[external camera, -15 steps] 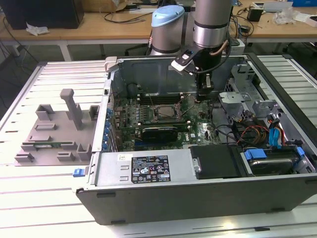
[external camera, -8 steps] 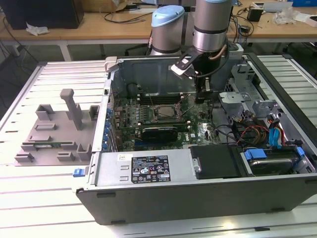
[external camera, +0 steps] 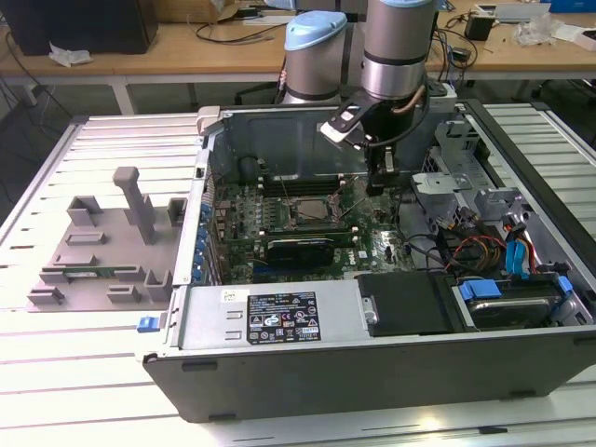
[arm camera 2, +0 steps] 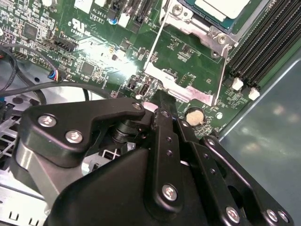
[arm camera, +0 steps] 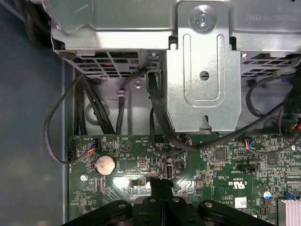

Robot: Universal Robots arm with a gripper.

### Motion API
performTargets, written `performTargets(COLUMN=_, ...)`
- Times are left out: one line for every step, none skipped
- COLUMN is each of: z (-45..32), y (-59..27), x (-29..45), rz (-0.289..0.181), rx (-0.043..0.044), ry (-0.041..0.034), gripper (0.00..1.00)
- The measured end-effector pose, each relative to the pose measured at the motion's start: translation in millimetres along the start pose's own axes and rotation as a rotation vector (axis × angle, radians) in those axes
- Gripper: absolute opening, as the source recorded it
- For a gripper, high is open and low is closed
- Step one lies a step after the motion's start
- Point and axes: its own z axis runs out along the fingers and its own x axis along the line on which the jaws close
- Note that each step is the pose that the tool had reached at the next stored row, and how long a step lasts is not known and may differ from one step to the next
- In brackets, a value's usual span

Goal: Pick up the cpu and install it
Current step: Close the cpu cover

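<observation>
The cpu [arm camera 2: 225,6] lies flat in the metal-framed socket [arm camera 2: 188,63] on the green motherboard [arm camera 2: 94,47], its silver top and greenish rim showing in the second wrist view. In the exterior view the socket [external camera: 307,209] sits mid-board inside the open computer case. My gripper [external camera: 376,184] hangs low over the board, to the exterior view's right of the socket. Its black fingers are shut with nothing between them in both wrist views [arm camera 2: 160,100] [arm camera: 161,182]. The tips stand just above the board near a coin battery [arm camera: 104,164], a little way off the socket's corner.
A metal drive cage [arm camera: 202,70] with black cables [arm camera: 89,108] rises beside the gripper. Memory slots [arm camera 2: 268,42] run past the socket. A black card [external camera: 307,248] and a power supply [external camera: 270,317] lie toward the case front. A grey fixture [external camera: 102,251] sits outside, on the exterior view's left.
</observation>
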Motion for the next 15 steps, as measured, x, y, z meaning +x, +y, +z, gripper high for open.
performTargets(z=0.0, y=-1.2, x=0.0, rz=0.0, rx=0.0, ry=0.0, gripper=0.11)
performTargets(z=-0.1, y=-3.5, x=-0.1, rz=0.0, rx=0.0, ry=0.0, gripper=0.11)
performTargets(z=-0.3, y=-7.4, x=-0.1, rz=0.0, rx=0.0, ry=-0.0001, gripper=0.11)
performTargets(z=-0.4, y=-11.2, x=-0.2, rz=0.0, rx=0.0001, ry=0.0, gripper=0.11)
performTargets(z=-0.5, y=-14.3, x=-0.2, rz=0.0, rx=0.0001, ry=-0.0001, gripper=0.11)
performTargets(z=-0.6, y=-17.4, x=-0.3, rz=0.0, rx=0.0, ry=-0.0001, gripper=0.11)
performTargets(z=-0.8, y=-21.4, x=-0.3, rz=0.0, rx=0.0, ry=-0.0001, gripper=0.11)
performTargets(z=-0.9, y=-25.0, x=-0.4, rz=0.0, rx=0.0, ry=-0.0001, gripper=0.11)
performTargets(z=-1.0, y=-28.4, x=-0.4, rz=0.0, rx=-0.0002, ry=-0.0001, gripper=0.11)
performTargets(z=-1.2, y=-34.0, x=-0.5, rz=0.0, rx=-0.0003, ry=-0.0001, gripper=0.11)
performTargets(z=-1.3, y=-38.1, x=-0.6, rz=0.0, rx=-0.0006, ry=-0.0001, gripper=0.11)
performTargets(z=-1.6, y=-44.3, x=-0.7, rz=0.0, rx=-0.001, ry=-0.0001, gripper=0.11)
performTargets(z=-1.7, y=-48.6, x=-0.7, rz=0.0, rx=-0.0014, ry=0.0, gripper=0.11)
performTargets(z=-1.9, y=-54.1, x=-0.8, rz=0.0, rx=-0.0017, ry=-0.0001, gripper=0.11)
performTargets(z=-2.0, y=-59.3, x=-0.9, rz=0.0, rx=-0.0021, ry=0.0001, gripper=0.11)
